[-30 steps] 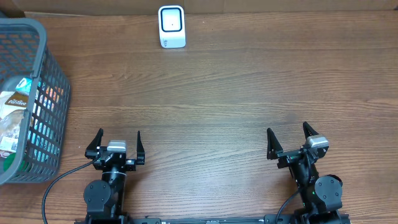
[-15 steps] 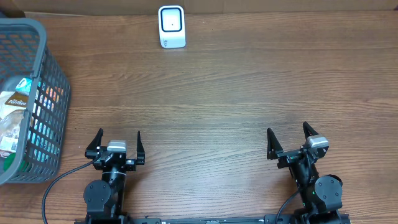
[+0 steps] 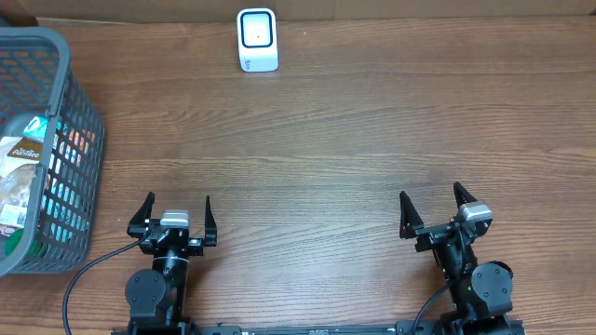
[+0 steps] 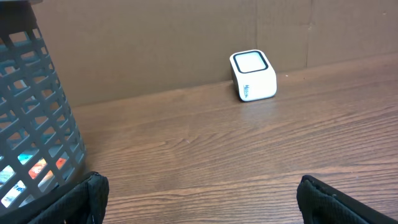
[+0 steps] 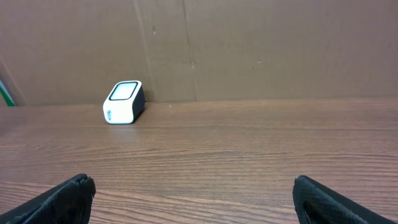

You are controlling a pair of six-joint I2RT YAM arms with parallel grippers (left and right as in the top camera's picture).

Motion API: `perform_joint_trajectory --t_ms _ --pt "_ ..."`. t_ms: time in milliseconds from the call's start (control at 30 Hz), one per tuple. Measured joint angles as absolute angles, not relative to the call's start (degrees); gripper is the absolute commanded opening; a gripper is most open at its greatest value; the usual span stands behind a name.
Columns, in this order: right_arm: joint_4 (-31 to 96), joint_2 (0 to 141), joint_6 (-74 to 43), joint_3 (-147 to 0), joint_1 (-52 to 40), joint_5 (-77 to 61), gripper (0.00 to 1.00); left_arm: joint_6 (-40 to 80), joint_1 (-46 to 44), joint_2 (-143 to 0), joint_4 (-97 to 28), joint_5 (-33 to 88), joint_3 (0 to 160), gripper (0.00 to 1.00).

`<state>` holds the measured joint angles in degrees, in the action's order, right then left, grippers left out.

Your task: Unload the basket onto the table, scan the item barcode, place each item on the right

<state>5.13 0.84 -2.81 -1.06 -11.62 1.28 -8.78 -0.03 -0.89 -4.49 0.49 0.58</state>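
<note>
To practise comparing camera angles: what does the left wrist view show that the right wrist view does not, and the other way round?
Only the left wrist view shows the grey mesh basket at its left edge, with colourful packets glimpsed through the mesh, and the left claw, which is open. Only the right wrist view shows a thin green strip at its far left edge, too little to identify, and the right claw, also open. Both show the white scanner standing by the brown cardboard wall, and the wooden table.
</note>
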Motion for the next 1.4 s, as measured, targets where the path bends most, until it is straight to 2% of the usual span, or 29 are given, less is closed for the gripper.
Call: perform_joint_trajectory --t_ms 1400 --pt "5.1 0.8 -2.8 -1.1 -11.6 1.3 1.0 -7.4 0.0 -0.9 -3.4 0.7 0.6 1.0"
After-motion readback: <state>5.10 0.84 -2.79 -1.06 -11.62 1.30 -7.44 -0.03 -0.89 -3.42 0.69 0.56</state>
